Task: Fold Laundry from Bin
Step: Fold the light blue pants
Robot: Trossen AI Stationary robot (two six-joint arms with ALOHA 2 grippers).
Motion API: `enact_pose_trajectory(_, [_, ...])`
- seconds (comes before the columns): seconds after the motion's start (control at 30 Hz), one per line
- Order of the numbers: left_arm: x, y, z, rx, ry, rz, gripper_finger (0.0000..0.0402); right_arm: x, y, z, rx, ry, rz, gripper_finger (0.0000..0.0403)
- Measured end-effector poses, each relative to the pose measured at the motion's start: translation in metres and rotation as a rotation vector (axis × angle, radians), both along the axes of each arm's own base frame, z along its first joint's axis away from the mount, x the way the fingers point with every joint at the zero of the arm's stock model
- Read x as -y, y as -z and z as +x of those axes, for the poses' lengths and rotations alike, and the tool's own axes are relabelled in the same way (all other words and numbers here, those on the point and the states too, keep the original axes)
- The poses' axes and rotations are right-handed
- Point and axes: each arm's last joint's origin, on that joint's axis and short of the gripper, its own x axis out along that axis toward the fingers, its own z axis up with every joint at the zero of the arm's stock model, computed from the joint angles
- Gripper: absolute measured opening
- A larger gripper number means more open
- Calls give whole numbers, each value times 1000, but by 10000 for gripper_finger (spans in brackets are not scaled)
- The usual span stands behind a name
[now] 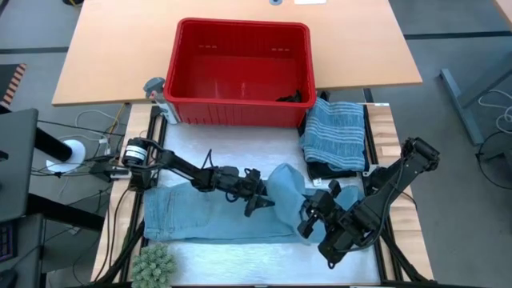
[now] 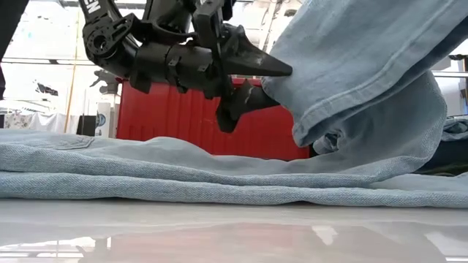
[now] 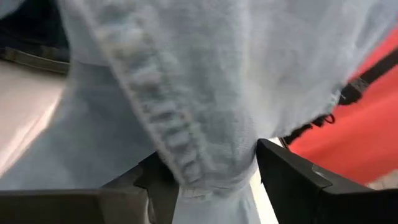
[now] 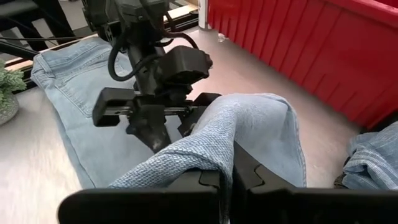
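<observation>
Light blue jeans (image 1: 216,218) lie flat across the near part of the table, waist toward the left. One leg end (image 1: 286,182) is lifted and bent back over the rest, with my right gripper (image 1: 314,210) shut on it. My left gripper (image 1: 262,202) reaches level from the left. Its open fingers stand on either side of the hanging leg's hemmed edge (image 3: 186,155). The red bin (image 1: 240,72) stands at the far side of the work area. My right gripper pinches a bunched fold of the jeans leg (image 4: 217,155) between its two fingers, coming slanting down from the table's right. The leg is lifted clear there and drapes down to the rest of the jeans on the table. My left gripper has the hemmed edge (image 2: 311,124) between its open fingers; whether they touch it I cannot tell.
A folded grey-blue striped garment (image 1: 336,132) lies on a dark one (image 1: 336,170) at the right, beside the bin. Something dark (image 1: 292,98) sits in the bin's near right corner. A small green plant (image 1: 152,264) stands at the near left corner.
</observation>
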Motion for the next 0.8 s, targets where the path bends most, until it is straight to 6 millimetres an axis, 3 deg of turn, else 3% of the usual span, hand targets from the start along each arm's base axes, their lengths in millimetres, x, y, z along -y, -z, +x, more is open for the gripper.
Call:
enact_pose_trajectory(0.43, [6,-1,0,46,67,2,176,1,-1,0,15,8,-21,25])
enact_pose_trajectory(0.57, [8,-2,0,46,128,-28,128,2,-1,-1,5,8,-30,25])
enact_pose_trajectory(0.73, [8,-3,-2,-2,243,-156,24,2,0,-2,-9,8,-37,25])
enact_pose_trajectory(0.8, [7,-6,-3,-23,292,-220,10,3,0,-3,-20,6,-39,25])
